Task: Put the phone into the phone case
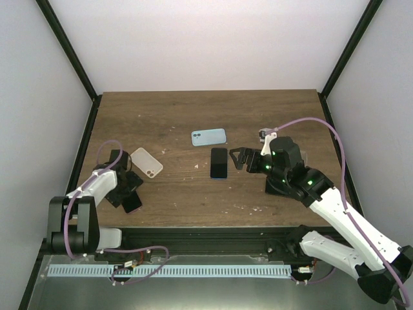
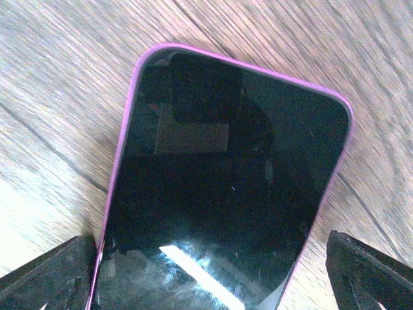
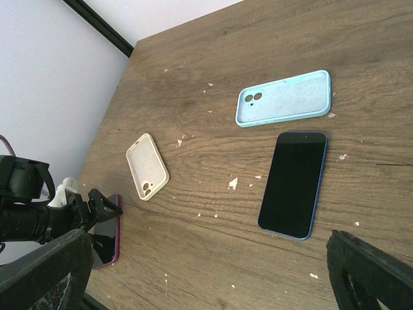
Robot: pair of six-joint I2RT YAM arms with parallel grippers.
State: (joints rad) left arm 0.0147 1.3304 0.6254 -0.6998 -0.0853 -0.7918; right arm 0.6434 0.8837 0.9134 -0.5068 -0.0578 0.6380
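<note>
A magenta-edged phone (image 1: 133,203) lies screen up at the table's left front, and it fills the left wrist view (image 2: 226,181). My left gripper (image 1: 126,189) hangs low over it, open, one finger (image 2: 51,278) on either side of its near end. A cream phone case (image 1: 146,161) lies hollow side up just beyond it. A blue phone (image 1: 219,163) lies screen up mid-table, with a light blue case (image 1: 208,137) behind it. My right gripper (image 1: 236,159) stands open just right of the blue phone (image 3: 293,184), holding nothing.
Small pale crumbs (image 3: 232,183) dot the wooden table (image 1: 193,110). Black frame posts (image 1: 68,48) and white walls close in the left, right and back sides. The right arm's purple cable (image 1: 322,126) arcs above its wrist.
</note>
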